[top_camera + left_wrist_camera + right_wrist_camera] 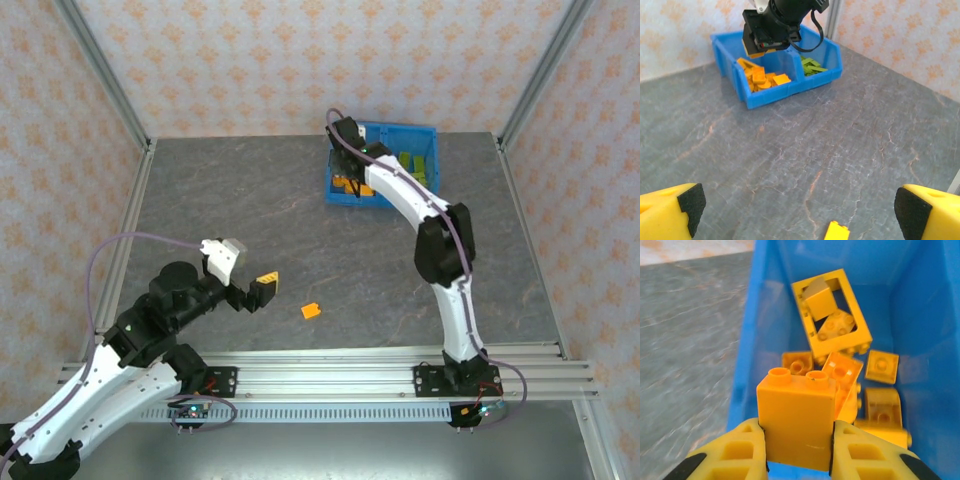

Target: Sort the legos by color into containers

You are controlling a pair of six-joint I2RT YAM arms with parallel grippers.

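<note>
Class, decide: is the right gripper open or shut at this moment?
Shut, on an orange brick: the right gripper's two yellow fingers press against the brick's opposite sides, over the orange compartment.

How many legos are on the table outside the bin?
1: an orange brick on the table, just ahead of the open left gripper. A second orange brick is clamped in the right gripper over the bin. More may be hidden.

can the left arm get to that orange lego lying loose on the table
Probably yes. The left gripper stands wide open and the loose orange lego lies on bare table just ahead of it, nothing between them. The right gripper grips another orange lego far off over the blue bin.
</note>
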